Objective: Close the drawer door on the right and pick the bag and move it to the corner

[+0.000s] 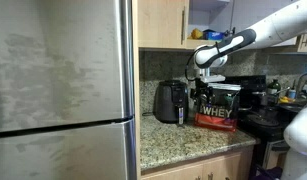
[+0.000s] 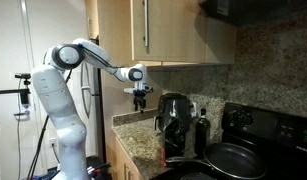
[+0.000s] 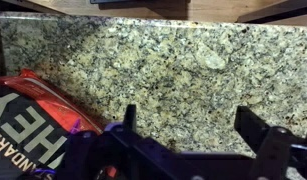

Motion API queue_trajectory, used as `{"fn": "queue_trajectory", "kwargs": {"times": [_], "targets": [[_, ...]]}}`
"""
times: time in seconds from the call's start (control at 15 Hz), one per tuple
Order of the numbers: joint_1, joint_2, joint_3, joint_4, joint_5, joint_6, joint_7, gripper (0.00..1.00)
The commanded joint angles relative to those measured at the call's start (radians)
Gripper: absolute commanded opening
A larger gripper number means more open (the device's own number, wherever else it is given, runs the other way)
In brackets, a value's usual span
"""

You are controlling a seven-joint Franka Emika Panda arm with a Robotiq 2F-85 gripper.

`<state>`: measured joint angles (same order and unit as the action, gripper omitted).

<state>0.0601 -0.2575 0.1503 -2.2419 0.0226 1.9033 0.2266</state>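
The bag (image 1: 216, 106), black with a red bottom band and white "WHEY" lettering, stands on the granite counter next to the air fryer. Its bottom edge shows at the lower left of the wrist view (image 3: 28, 125). My gripper (image 1: 203, 76) hangs in front of the bag's upper part on the fryer side, open and empty. In the wrist view its fingers (image 3: 193, 125) are spread over the countertop. The tan cabinet door (image 2: 171, 30) with its silver bar handle stands open. In an exterior view the cabinet above the arm shows an open interior (image 1: 208, 15). The corner (image 1: 146, 108) lies by the fridge side.
A black air fryer (image 1: 171, 102) stands between the bag and the fridge (image 1: 63, 90); it also shows in an exterior view (image 2: 173, 115). A black stove with pans (image 2: 233, 150) is at the counter's far end. A dark bottle (image 2: 201, 125) stands by the fryer.
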Motion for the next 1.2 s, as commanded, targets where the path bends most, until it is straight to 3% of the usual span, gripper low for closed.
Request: {"fn": "queue_trajectory", "kwargs": {"times": [0.0, 0.27, 0.33, 0.6, 0.87, 0.93, 1.13], "targets": [[0.008, 0.001, -0.008, 0.002, -0.002, -0.002, 0.002, 1.0], [-0.012, -0.021, 0.011, -0.039, -0.056, 0.184, 0.2, 1.0], [0.018, -0.079, 0.05, 0.055, -0.035, 0.078, 0.298, 1.0], [0.01, -0.181, 0.133, 0.124, -0.087, 0.076, 0.547, 1.0], [-0.002, -0.329, 0.217, 0.234, -0.101, -0.032, 0.811, 1.0], [0.017, -0.28, 0.186, 0.191, -0.09, 0.026, 0.729, 1.0], [0.013, -0.357, 0.215, 0.226, -0.088, -0.026, 0.801, 1.0]]}}
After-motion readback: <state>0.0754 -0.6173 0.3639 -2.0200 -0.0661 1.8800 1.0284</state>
